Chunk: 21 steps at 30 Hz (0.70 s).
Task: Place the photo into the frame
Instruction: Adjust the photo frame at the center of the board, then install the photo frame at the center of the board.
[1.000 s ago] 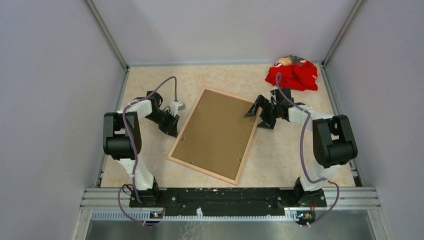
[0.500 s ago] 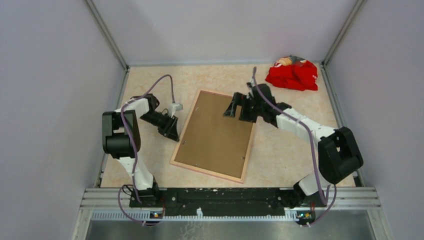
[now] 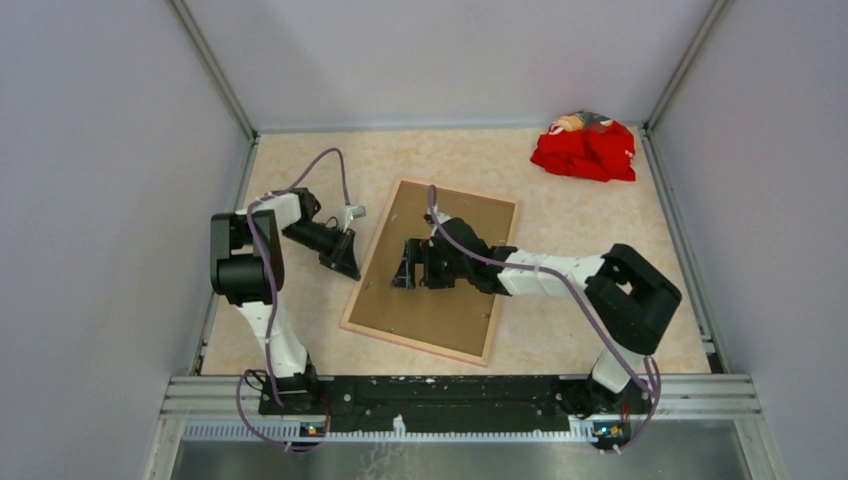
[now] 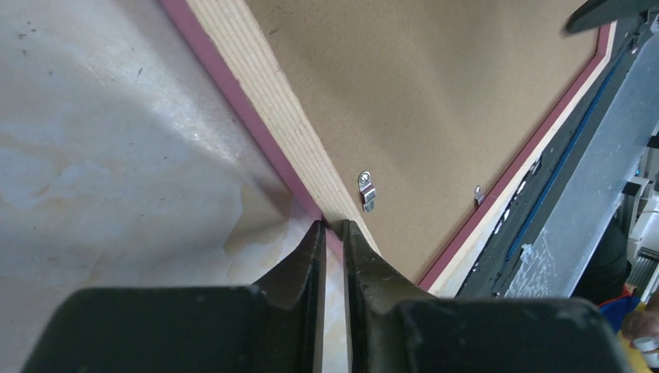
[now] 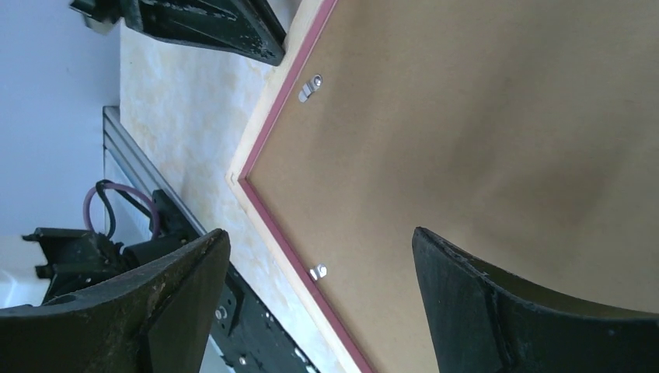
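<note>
- The frame [image 3: 413, 343] is lying face down on the tabletop [image 3: 560, 320], board [image 3: 440, 310] fitted; the photo is not being shown.
- Its edge is being touched by the clenched left end effector [image 4: 332, 229].
- The released right end effector [image 5: 317, 241] is being held above; the clips [image 4: 367, 191] probably want gentle turning.

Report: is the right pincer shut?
No, the right pincer is open, its fingers wide apart over the brown backing board.
</note>
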### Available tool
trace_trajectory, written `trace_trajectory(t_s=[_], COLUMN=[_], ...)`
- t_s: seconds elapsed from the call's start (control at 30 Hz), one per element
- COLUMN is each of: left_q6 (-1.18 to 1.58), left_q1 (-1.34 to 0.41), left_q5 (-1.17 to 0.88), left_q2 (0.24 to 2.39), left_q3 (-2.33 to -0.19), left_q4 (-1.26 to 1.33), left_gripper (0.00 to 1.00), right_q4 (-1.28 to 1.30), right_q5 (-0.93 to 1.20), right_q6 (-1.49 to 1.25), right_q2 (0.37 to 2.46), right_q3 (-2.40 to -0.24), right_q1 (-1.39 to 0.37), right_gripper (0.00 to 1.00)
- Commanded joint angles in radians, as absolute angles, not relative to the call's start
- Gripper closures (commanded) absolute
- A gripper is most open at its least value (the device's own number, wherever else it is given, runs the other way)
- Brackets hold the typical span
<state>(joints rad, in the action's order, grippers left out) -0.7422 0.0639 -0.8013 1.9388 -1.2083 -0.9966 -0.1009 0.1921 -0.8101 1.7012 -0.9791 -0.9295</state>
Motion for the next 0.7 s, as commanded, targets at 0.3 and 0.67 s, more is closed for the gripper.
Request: trace_trajectory(t_s=[0.3,0.67], left_q6=[-0.730,-0.732], left_q1=[0.063,0.063], left_q5=[-0.812,-0.812], left_q2=[1.954,1.954], left_q3=[-1.204,-1.200], left_q4=[-0.940,-0.939], left_gripper=[0.94,0.95], right_q4=[-0.334,-0.345], right_q5=[0.187,0.210], right_q6=[-0.919,-0.940], right_q2=[1.987,2.071], right_q3=[-1.198,-1.267], right_q1=[-1.011,-1.017], right_gripper=[0.19,0.21])
